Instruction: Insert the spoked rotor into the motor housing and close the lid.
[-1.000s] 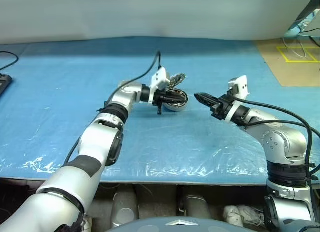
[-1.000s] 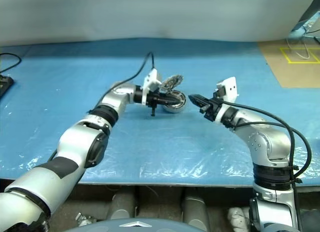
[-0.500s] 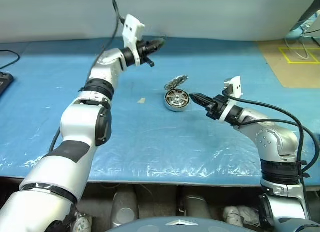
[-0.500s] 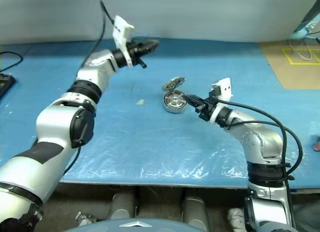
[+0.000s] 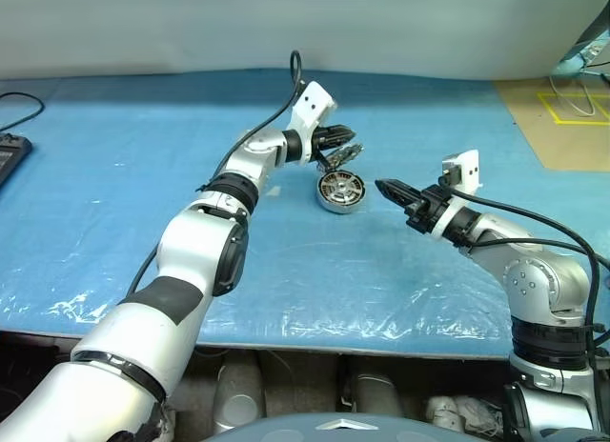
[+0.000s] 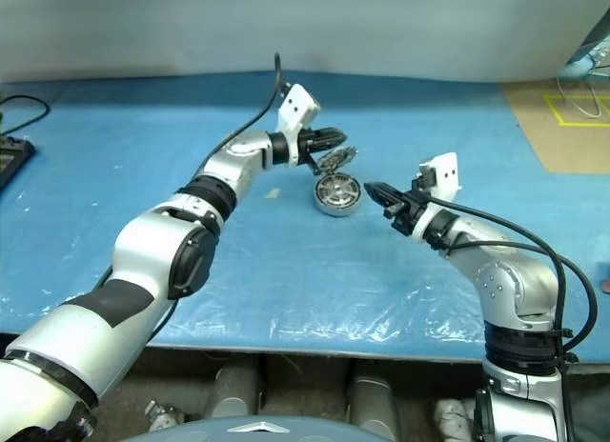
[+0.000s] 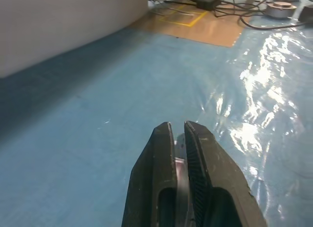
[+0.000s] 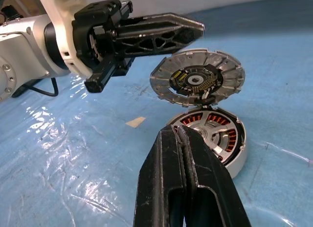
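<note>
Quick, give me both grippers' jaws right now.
Left gripper: jaws shut, nothing seen held, beside the raised lid.
Right gripper: jaws shut, empty.

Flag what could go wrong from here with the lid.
The lid stands tilted open at the far edge of the motor housing, with the left gripper by its top: an off-centre push could seat it crooked. The housing lies ungripped on glossy sheeting; the shut right gripper only points at it, so it may slide.

motor housing (image 8: 215, 139) partly behind right gripper (image 8: 178, 134)
</note>
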Robot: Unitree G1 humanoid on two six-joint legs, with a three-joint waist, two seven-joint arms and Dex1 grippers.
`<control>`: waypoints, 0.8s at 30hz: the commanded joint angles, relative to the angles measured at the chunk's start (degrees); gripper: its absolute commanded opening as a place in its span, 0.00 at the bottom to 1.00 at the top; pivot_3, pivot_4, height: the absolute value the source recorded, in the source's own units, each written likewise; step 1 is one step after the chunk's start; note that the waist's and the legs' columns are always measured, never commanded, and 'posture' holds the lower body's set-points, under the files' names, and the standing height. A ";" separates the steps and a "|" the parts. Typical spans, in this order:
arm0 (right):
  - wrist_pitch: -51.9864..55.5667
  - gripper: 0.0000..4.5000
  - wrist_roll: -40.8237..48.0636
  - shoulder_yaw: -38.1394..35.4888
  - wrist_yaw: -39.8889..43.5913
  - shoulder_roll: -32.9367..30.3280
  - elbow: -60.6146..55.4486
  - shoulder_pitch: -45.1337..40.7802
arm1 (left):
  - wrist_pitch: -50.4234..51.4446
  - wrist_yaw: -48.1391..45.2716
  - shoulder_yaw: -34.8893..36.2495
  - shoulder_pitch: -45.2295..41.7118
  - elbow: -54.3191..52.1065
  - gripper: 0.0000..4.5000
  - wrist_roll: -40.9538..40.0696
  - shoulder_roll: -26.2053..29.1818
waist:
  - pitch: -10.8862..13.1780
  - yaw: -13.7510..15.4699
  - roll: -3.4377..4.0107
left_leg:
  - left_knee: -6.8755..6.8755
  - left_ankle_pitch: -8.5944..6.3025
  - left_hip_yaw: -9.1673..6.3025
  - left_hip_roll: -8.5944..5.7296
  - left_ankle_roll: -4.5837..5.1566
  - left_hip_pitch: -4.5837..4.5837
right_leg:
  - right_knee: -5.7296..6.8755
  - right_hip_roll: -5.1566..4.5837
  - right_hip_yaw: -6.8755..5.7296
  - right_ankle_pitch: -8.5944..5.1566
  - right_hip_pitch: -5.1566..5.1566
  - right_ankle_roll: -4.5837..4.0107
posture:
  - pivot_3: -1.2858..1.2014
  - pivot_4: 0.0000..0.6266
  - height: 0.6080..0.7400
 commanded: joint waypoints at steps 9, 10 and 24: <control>-0.14 0.00 2.74 -3.71 -3.06 -0.96 -4.57 1.54 | -3.51 -11.61 -5.51 3.75 -1.01 0.10 4.88 0.06 | -0.01 -0.01 0.01 | -0.03 0.00 0.00 0.00 0.00 0.01 | -0.01 0.00 0.00 0.00 0.00 0.00 | 0.52 0.24 1.00; -0.18 0.00 2.86 -3.79 -3.20 -1.00 -4.64 1.62 | -3.64 -11.60 -5.93 4.09 -0.99 0.10 5.30 0.15 | -0.01 -0.01 0.01 | -0.03 0.00 0.00 0.00 0.00 0.01 | -0.01 0.00 0.00 0.00 0.00 0.00 | 0.52 0.24 1.00; -1.40 0.00 2.75 -3.90 -5.12 -1.97 -4.43 2.48 | -5.48 -12.86 -7.41 8.25 -1.04 0.10 7.38 1.14 | -0.01 -0.01 0.01 | -0.02 0.00 0.00 0.00 0.00 0.01 | -0.01 -0.09 0.00 -0.01 0.00 -0.01 | 0.52 0.24 1.00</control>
